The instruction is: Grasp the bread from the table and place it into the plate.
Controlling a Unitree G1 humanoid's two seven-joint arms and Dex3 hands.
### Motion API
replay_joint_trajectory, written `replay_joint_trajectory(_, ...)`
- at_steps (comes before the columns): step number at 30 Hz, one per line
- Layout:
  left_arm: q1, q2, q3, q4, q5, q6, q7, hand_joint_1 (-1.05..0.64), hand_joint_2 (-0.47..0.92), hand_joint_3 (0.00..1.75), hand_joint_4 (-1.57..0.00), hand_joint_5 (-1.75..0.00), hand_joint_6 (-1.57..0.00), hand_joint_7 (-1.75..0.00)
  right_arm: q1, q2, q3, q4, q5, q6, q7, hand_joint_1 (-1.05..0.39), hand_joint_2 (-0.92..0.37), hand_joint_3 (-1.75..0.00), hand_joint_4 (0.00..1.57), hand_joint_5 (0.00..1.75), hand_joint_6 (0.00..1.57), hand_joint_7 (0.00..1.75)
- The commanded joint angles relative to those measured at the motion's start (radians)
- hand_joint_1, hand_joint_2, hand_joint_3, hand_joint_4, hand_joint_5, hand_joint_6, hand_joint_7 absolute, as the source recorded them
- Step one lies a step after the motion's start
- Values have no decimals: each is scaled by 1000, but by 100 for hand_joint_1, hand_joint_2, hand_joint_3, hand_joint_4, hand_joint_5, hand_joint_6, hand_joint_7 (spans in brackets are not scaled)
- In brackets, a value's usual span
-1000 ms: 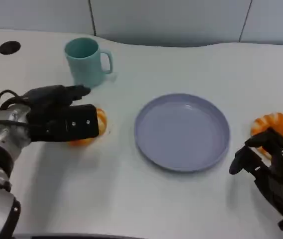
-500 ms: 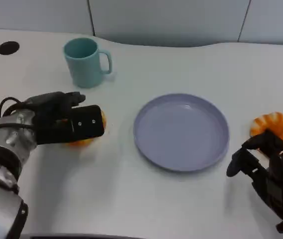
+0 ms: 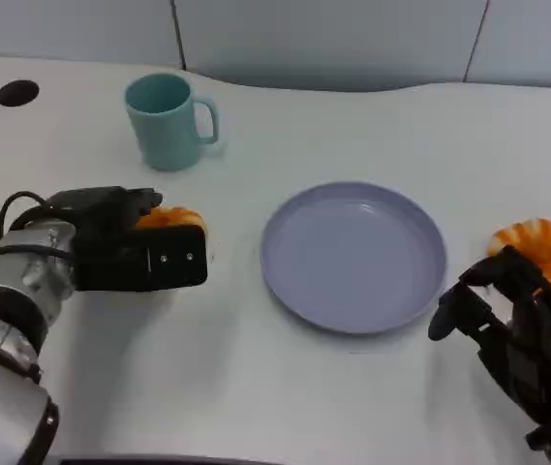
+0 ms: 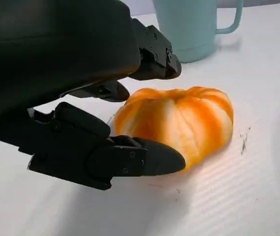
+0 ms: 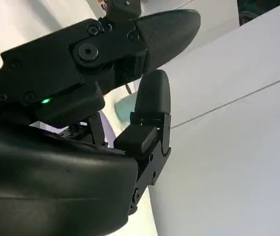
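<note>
An orange-and-white striped bread (image 3: 171,217) (image 4: 179,120) lies on the white table left of the round lilac plate (image 3: 352,256). My left hand (image 3: 128,249) sits on the bread's near side with its fingers spread around it. In the left wrist view one finger (image 4: 144,158) touches the bread's side and the other fingers (image 4: 152,49) hang above it with a gap. The bread still rests on the table. My right hand (image 3: 515,334) hovers right of the plate with fingers closed and holds nothing.
A teal mug (image 3: 168,120) (image 4: 194,22) stands just beyond the bread. A second orange striped bread (image 3: 546,247) lies right of the plate, behind my right hand. A black hole (image 3: 17,92) marks the table's far left.
My left hand has slid nearer and slightly right, so the bread now shows beyond its fingers. My right hand has drifted a little left.
</note>
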Motion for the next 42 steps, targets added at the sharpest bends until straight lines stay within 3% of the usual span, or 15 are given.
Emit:
replay_joint_trajectory(1,-5,17,-12,7,9,-5,-7,-67,92,35,-39,-6,-32,-3,9,-6,-7,-7,9,-1,-1,-57,-92,-11,58,172,70,119)
replay_joint_trajectory(7,-5,17,-30,6,20,-9,3,-60,92,30,-42,-5,-36,-3,11,-6,-4,-4,0,-15,0,-58,-92,-13,57,172,69,119)
replay_joint_trajectory(12,-6,15,-50,7,35,-5,17,-44,92,28,-47,-5,-41,-3,12,-6,-5,-6,8,-13,7,-57,-92,-14,57,172,68,119)
replay_joint_trajectory(15,-1,5,-77,8,71,32,101,-10,92,16,-78,-13,-67,-7,17,-3,-1,-21,8,-6,1,-58,-92,-13,57,172,68,119)
replay_joint_trajectory(17,0,3,-82,9,75,37,115,-4,92,14,-83,-14,-72,-7,18,-3,0,-23,8,-5,0,-58,-92,-13,57,172,68,119)
replay_joint_trajectory(22,-3,9,-124,13,118,45,142,-3,91,2,-99,-9,-96,-6,19,9,5,-40,7,-2,-19,-58,-92,-11,58,171,69,118)
replay_joint_trajectory(25,-6,16,-155,14,146,43,157,-5,89,0,-102,-8,-101,-6,19,14,7,-47,7,-3,-21,-58,-92,-11,58,171,69,118)
replay_joint_trajectory(42,-23,46,-213,12,187,6,210,-6,84,1,-109,-5,-105,-2,30,40,16,-92,-4,-9,-70,-56,-92,-14,58,171,68,119)
